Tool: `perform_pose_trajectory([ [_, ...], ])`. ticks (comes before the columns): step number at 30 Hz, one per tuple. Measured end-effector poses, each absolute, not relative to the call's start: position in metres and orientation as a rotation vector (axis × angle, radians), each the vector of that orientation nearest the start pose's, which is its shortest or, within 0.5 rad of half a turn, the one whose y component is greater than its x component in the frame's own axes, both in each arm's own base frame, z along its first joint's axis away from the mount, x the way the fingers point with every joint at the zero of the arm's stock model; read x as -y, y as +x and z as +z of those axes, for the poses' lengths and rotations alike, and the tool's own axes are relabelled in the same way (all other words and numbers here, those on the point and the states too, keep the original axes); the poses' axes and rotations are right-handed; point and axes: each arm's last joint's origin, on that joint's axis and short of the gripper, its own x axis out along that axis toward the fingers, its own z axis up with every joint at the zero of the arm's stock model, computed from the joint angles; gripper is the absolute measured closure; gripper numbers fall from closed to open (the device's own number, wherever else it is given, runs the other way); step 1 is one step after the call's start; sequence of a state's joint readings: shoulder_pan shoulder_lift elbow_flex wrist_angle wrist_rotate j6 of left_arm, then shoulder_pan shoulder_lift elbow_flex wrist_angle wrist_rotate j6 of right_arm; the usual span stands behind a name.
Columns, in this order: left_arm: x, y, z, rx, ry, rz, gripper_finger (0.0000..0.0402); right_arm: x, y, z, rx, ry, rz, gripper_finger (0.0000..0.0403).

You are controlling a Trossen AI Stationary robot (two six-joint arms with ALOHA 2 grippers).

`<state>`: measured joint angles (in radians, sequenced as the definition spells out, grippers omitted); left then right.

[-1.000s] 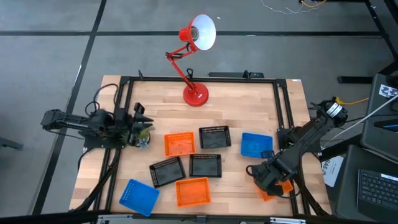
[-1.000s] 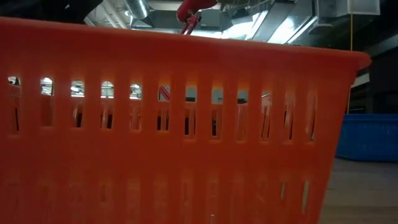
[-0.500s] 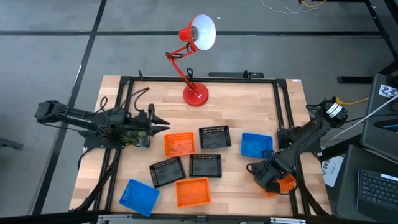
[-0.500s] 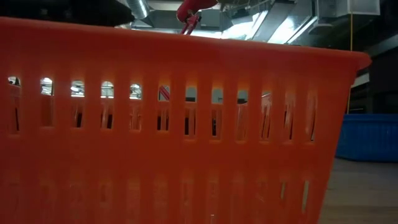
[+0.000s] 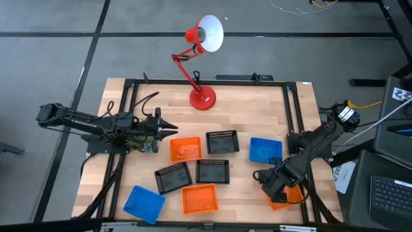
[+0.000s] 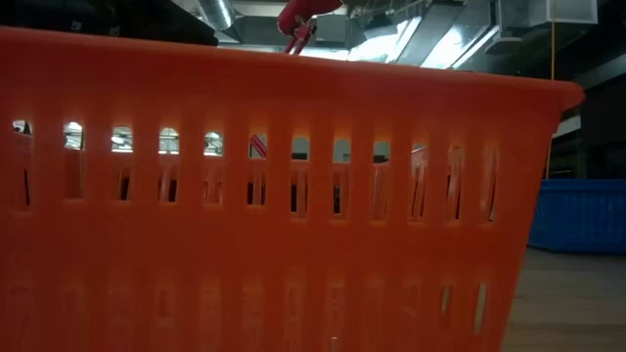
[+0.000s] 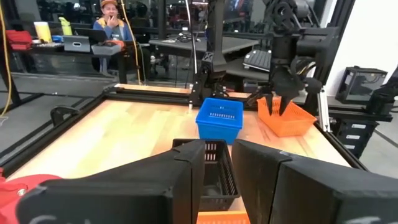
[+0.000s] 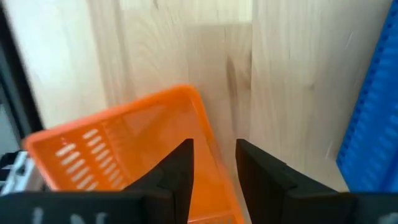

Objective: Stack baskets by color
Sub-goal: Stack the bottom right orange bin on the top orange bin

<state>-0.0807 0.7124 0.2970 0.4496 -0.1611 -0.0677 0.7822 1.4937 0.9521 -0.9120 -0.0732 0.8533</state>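
Directly under right gripper [image 5: 269, 182]; orange basket [image 5: 288, 195]

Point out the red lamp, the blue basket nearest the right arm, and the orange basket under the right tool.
red lamp [image 5: 202, 98], high view, its round base.
blue basket [image 5: 264, 149], high view, its floor.
orange basket [image 8: 124, 149], right wrist view, its slotted wall.

Orange baskets [image 5: 186, 149], [image 5: 199, 198] and [image 5: 287, 196] at centre, bottom and lower right; blue ones [image 5: 265, 150], [image 5: 143, 203]; black mesh ones [image 5: 222, 142], [image 5: 172, 177], [image 5: 212, 171]; red lamp [image 5: 201, 48] above; pale striped wooden table [image 5: 257, 103].
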Motion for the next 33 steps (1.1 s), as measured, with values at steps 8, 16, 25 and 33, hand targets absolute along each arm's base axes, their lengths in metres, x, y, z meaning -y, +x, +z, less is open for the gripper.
perform_pose_trajectory([
  [8, 0.009, 0.165, 0.235, 0.036, -0.072, 0.081, 0.0328, -0.173, 0.171, 0.198, -1.608, 0.090, 0.014, 0.0284],
  [16, 0.009, 0.165, 0.235, 0.035, -0.072, 0.081, 0.0328, -0.170, 0.165, 0.185, -1.668, 0.079, 0.082, 0.0284],
  [25, 0.009, 0.165, 0.235, 0.035, -0.072, 0.081, 0.0328, -0.173, 0.167, 0.192, -1.676, 0.112, 0.076, 0.0284],
  [33, 0.009, 0.165, 0.235, 0.036, -0.072, 0.081, 0.0328, -0.179, 0.168, 0.201, -1.704, 0.159, 0.136, 0.0284],
])
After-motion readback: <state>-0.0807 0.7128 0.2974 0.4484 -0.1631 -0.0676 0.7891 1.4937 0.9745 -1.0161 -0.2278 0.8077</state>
